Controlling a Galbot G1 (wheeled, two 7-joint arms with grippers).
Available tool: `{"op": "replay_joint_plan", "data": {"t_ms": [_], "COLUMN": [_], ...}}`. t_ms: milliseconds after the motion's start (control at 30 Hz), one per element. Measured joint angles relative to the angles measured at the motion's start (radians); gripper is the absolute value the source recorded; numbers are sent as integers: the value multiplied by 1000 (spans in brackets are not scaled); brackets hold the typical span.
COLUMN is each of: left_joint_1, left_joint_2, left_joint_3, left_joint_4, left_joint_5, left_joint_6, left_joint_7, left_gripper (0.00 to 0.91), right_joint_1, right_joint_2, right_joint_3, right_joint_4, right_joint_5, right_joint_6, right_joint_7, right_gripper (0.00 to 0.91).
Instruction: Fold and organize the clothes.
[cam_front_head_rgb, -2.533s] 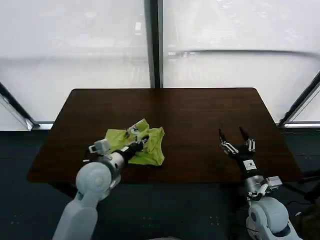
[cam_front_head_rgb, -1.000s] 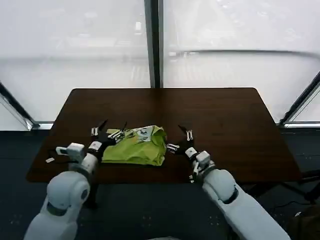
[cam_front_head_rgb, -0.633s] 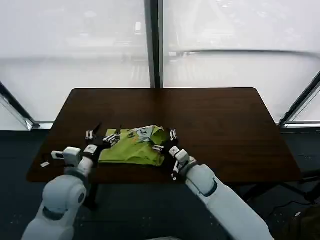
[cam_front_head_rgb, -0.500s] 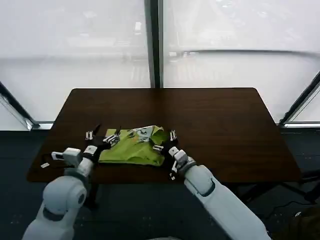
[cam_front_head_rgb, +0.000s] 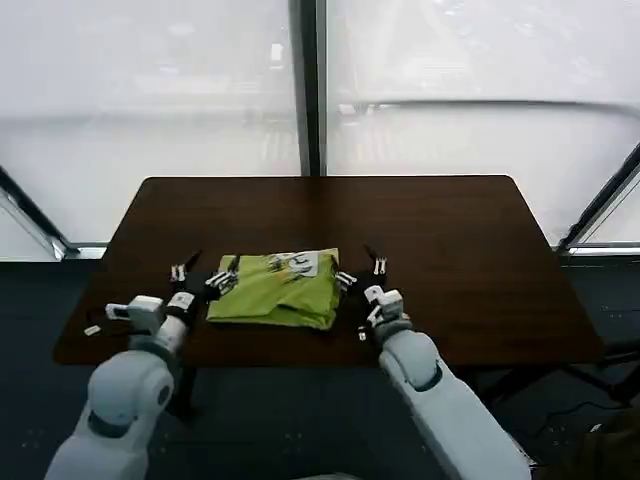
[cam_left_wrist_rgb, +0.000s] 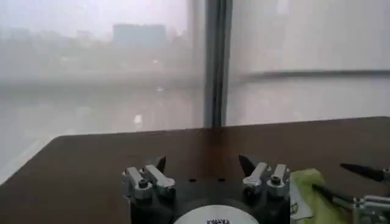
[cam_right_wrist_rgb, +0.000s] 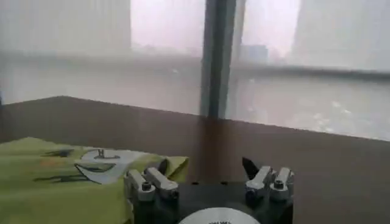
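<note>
Clothes here come down to one lime-green T-shirt (cam_front_head_rgb: 277, 291), lying as a compact folded bundle on the dark tabletop (cam_front_head_rgb: 440, 230), toward its near edge and somewhat nearer the left edge than the right. The bundle's long axis runs side to side, parallel to the near edge, with the white print facing up along its far side. The left hand (cam_front_head_rgb: 205, 278) rests at the bundle's left end, fingers spread apart and empty, one fingertip just at or touching the cloth; whether it truly touches cannot be told. The right hand (cam_front_head_rgb: 360, 270) sits just off the bundle's right end, likewise spread and gripping nothing, one finger reaching right up to the edge of the fabric. So the shirt lies directly between the two hands, each facing one short end, and the left looks marginally closer. In the right wrist view the T-shirt (cam_right_wrist_rgb: 67, 182) spreads beside and ahead of that hand, print uppermost; in the left wrist view a corner of it (cam_left_wrist_rgb: 308, 195) shows past one finger. Judging by this layout, any further fold or squaring-up would most naturally work inward along that side-to-side axis, both ends being reachable at once
</note>
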Motion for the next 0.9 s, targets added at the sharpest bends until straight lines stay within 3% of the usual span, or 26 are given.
{"op": "replay_joint_plan", "data": {"t_ms": [167,567,800,900], "left_joint_1": [1,-40,-58,-73], "left_joint_2": [23,108,158,156], "left_joint_3": [-13,-20,-26,-32], "left_joint_4": [17,81,127,144], "left_joint_5": [-21,-175,-361,-457], "left_joint_6": [8,73,126,110], "left_joint_7": [0,0,26,31], "left_gripper": [878,878,878,878], "right_joint_1": [-70,-225,-307,-347], "right_joint_2": [-15,-83,-135,-145], "right_joint_3": [72,127,160,173], "right_joint_4": [57,197,262,292], "right_joint_5": [58,157,141,142], "right_joint_6": [-3,184,171,166], "right_joint_7": [-30,-191,-157,-147], "right_gripper": [878,878,878,878]}}
